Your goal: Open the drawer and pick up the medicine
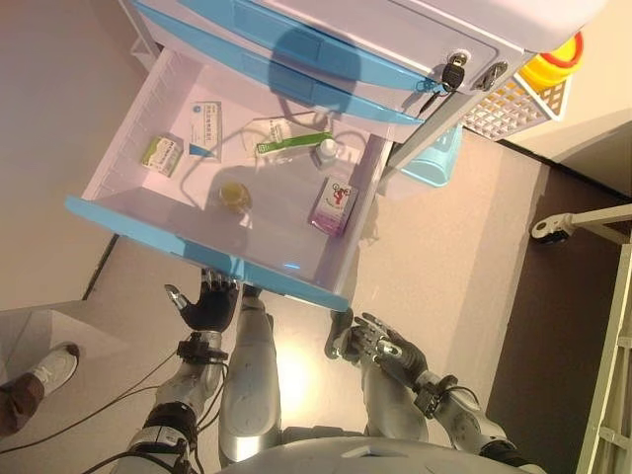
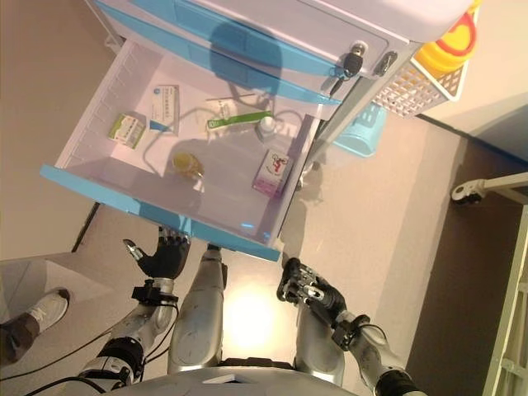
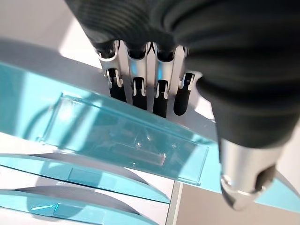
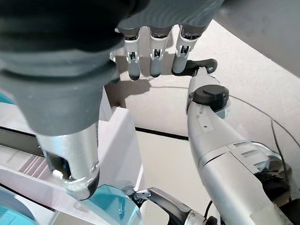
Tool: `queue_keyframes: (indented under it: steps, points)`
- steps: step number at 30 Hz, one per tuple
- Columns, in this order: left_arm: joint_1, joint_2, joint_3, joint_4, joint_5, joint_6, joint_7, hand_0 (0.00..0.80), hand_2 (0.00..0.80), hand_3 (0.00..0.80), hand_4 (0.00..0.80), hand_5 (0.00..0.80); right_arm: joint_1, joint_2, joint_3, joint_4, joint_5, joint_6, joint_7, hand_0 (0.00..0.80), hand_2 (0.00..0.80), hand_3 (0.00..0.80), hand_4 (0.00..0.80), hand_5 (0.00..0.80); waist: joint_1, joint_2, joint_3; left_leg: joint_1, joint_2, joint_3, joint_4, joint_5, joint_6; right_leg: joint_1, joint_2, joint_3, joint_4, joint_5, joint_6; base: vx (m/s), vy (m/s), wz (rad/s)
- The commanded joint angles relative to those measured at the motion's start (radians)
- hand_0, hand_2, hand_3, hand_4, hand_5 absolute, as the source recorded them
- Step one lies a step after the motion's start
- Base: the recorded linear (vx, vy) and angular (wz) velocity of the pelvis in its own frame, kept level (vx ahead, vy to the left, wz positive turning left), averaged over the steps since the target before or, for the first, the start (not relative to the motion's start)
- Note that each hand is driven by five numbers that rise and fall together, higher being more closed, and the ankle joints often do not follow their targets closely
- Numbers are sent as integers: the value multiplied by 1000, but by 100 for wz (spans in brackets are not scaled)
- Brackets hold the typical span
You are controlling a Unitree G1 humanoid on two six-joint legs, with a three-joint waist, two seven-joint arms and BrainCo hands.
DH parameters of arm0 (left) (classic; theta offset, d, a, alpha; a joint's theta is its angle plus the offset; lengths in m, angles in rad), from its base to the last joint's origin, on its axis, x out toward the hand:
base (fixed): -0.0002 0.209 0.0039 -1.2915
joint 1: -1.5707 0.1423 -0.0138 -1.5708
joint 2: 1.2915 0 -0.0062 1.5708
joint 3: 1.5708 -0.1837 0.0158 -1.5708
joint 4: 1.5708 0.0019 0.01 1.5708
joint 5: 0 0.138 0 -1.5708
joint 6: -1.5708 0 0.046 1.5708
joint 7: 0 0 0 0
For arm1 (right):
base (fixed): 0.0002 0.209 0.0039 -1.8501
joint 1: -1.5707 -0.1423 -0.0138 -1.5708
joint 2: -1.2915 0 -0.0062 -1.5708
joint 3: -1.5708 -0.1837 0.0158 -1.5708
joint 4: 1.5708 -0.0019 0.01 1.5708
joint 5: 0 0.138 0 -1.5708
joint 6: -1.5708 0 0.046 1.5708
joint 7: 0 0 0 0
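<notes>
Glossy white plastic drawer [image 1: 128, 138], paper medicine boxes [image 1: 334, 205], matt floor [image 1: 444, 247]

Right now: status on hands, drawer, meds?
Left hand open, at the drawer front. Right hand open, holding nothing. Drawer pulled out; medicine boxes and small bottles inside, untouched. Nothing blocking.

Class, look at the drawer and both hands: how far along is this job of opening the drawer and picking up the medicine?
Done: the drawer is pulled out, showing medicine boxes and a small bottle. In hand: nothing; the left hand is open by the drawer front, the right hand hangs relaxed below it. Left: reaching in and picking up the medicine.
</notes>
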Motion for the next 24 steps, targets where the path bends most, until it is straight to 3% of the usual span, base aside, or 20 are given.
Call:
queue_keyframes:
  steps: [1, 15, 20, 21, 24]
  points:
    - [31, 8, 60, 260, -30, -44, 283, 0, 0, 0, 0, 0, 68, 8, 23, -37, -39, 44, 24, 0, 0, 0, 0, 0, -23, -62, 62, -24, -59, 56, 117, -110, 104, -30, 43, -3, -80, 140, -25, 2, 38, -4]
    - [-31, 34, 79, 340, 30, 59, 431, 0, 0, 0, 0, 0, 54, 4, 33, -34, -69, 61, 33, 0, 0, 0, 0, 0, -41, -70, 62, -43, -56, 67, 152, -121, 106, -49, 45, 12, -56, 135, -21, 2, 25, -6]
    - [-33, 37, 88, 350, 9, 53, 420, 0, 0, 0, 0, 0, 58, 0, 39, -47, -72, 65, 31, 0, 0, 0, 0, 0, -44, -72, 62, -48, -53, 72, 157, -124, 107, -56, 46, 14, -50, 133, -21, 22, 13, 3]
    - [-32, 37, 91, 352, 2, 56, 426, 0, 0, 0, 0, 0, 58, -2, 40, -49, -71, 67, 30, 0, 0, 0, 0, 0, -45, -73, 61, -38, -52, 69, 170, -158, 102, -48, 50, 26, -38, 107, -11, 90, -10, -4]
    - [-42, 39, 86, 352, 25, 42, 433, 0, 0, 0, 0, 0, 55, -5, 46, -57, -70, 74, 29, 0, 0, 0, 0, 0, -47, -78, 61, -46, -50, 70, 178, -161, 102, -56, 51, 30, -34, 108, -9, 29, -4, -2]
